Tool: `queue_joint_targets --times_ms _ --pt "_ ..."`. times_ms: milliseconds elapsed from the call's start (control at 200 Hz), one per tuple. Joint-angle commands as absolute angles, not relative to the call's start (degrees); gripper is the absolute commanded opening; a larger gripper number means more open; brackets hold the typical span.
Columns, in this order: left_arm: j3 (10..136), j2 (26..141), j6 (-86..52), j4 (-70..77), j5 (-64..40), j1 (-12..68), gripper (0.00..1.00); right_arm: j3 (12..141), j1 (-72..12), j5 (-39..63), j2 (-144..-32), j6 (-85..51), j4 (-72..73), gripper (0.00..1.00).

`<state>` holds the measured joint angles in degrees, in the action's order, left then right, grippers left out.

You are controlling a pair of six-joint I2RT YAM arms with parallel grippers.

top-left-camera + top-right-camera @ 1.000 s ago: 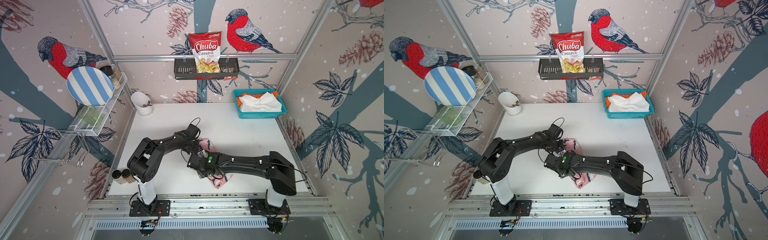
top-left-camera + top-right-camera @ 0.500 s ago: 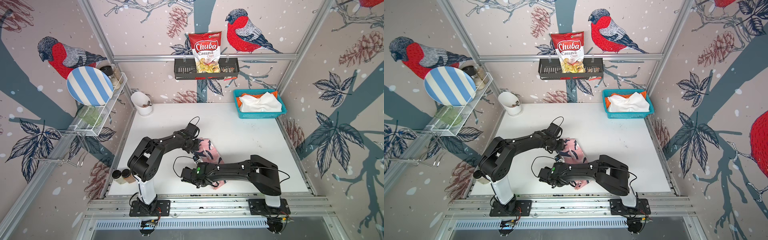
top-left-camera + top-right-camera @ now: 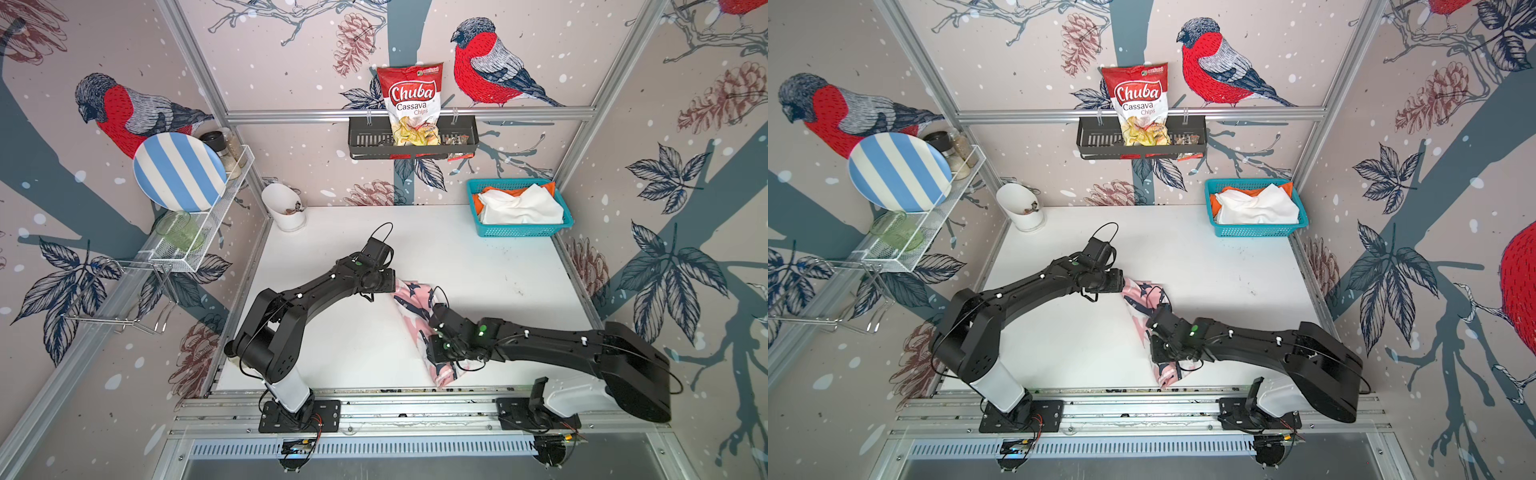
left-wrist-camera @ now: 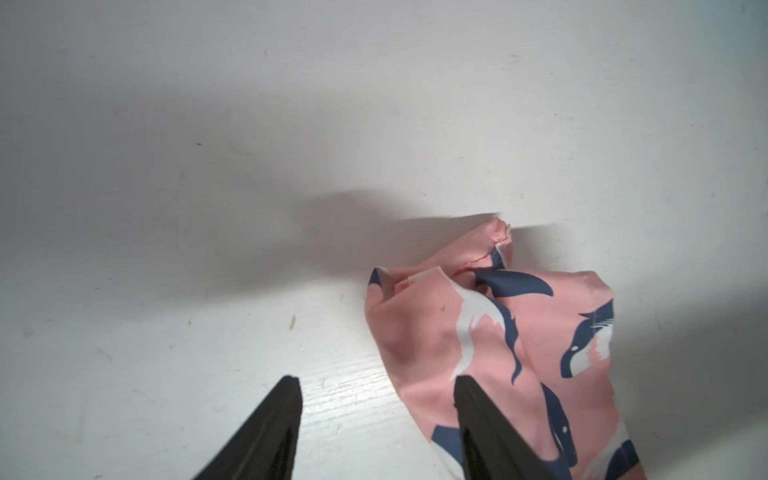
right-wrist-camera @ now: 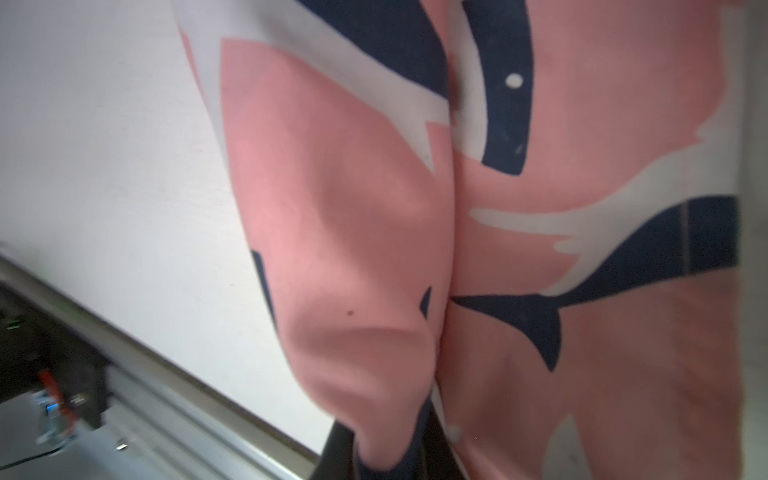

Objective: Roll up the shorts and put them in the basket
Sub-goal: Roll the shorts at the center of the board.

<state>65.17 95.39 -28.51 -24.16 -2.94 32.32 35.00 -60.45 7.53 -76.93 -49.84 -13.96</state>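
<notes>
Three pairs to roll and none rolled yet, by my reckoning: the white pair (image 3: 519, 205) and the orange pair (image 3: 505, 192) sit heaped in the blue basket (image 3: 519, 230) at the far corner, while the pink shorts (image 3: 409, 303) lie on the table (image 3: 332, 332) as a long, rumpled strip running from mid-table toward the near edge. That looks like gathering or narrowing, no coil anywhere, so nearly all the work is left. Now the right pincer (image 5: 386, 449) has clamped on a bunched fold near the strip's near end; the wrist view shows cloth squeezed between the dark jaws. The left pincer (image 4: 376, 380) stands open at the far end, one finger over the cloth's edge, holding nothing. Compared with a moment ago, the right arm has turned its wrist and moved slightly toward the near edge, its jaws have gone from wide to closed, and the left jaws have spread wider. The shorts look longer and more drawn out than before.
</notes>
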Motion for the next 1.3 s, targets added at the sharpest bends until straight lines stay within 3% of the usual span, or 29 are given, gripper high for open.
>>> queue_joint_targets --times_ms 0,215,315,505,650,770,885,965,1111,1296 --pt "67.16 94.38 -27.2 -25.69 -3.49 33.84 0.62 27.87 -54.93 23.5 -73.28 -52.18 0.39 0.14" --pt "72.14 98.77 -27.36 -24.41 -8.0 38.11 0.6 18.32 -42.91 30.25 -70.33 -52.27 3.53 0.12" --pt "74.78 102.21 -27.42 -23.26 -9.67 39.86 0.52 17.06 -40.56 29.81 -70.23 -50.27 1.68 0.12" --pt "79.3 111.2 -24.78 -20.51 -13.96 40.7 0.25 15.82 -38.5 28.43 -70.54 -47.72 0.1 0.11" --pt "85.21 119.74 -23.44 -23.01 -13.23 40.69 0.2 16.39 -38.41 26.19 -71.27 -45.32 -2.53 0.13" --pt "87.28 124.44 -23.03 -24.14 -12.15 40.47 0.19 18.97 -39.0 21.01 -70.31 -43.37 -8.63 0.28" --pt "86.08 124.99 -23.12 -23.75 -12.48 40.17 0.19 26.21 -42.98 7.74 -66.37 -42.71 -21.42 0.51" --pt "84.93 124.33 -23.27 -23.3 -12.77 40.12 0.19 33.41 -48.06 -2.99 -65.46 -43.51 -31.3 0.61" --pt "84.1 123.68 -23.18 -23.33 -13.36 40.17 0.2 46.69 -57.23 -19.31 -70.08 -45.6 -44.85 0.71" --pt "83.92 123.32 -23.33 -23.73 -13.43 40.16 0.27 59.94 -67.1 -30.05 -84.7 -47.99 -53.65 0.82"
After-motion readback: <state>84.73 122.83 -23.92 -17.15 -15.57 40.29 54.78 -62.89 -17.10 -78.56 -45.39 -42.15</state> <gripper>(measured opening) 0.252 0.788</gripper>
